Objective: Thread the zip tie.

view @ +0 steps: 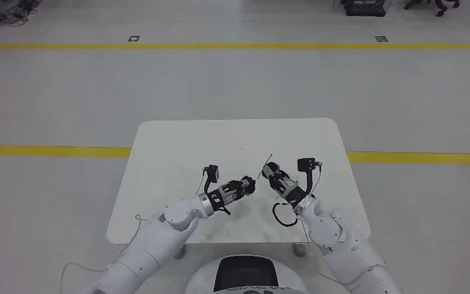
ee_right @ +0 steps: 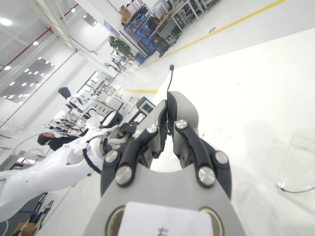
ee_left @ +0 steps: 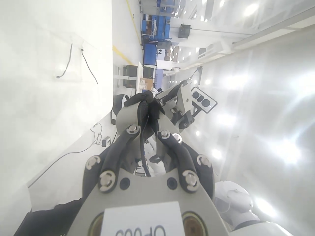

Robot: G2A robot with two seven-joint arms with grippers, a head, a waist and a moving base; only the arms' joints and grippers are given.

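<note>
**Work surface.** A white table (view: 183,147) with rounded corners sits at the centre of the top view. It stands on a pale floor (view: 235,88) marked with two yellow lines (view: 235,46), one across the upper part of the frame and one passing behind the table at mid-height.

A clear plastic tray (ee_right: 299,153) lies on the tabletop. Two spare black ties (ee_left: 89,67) are seen on it at the upper left of the left wrist view, one straight and one curved.

**Grippers.** Both grippers are held close together, tips nearly meeting, over the near half of the table, at the lower centre of the top view.

- The right gripper (ee_right: 168,99) is clamped on the zip tie (ee_right: 169,82). The head end protrudes beyond the fingertips, at the centre of the right wrist view.
- The fingers of the left gripper (ee_left: 146,104) are pressed together on a thin black zip-tie strap (ee_left: 142,143). The strap runs back toward the wrist. It cannot be determined whether this strap belongs to the same tie.

**Room.** Blue shelving (ee_left: 157,25) is visible at the upper centre of the left wrist view. A potted plant (ee_right: 120,46) and a white humanoid robot (ee_right: 73,99) are visible at the left of the right wrist view.
</note>
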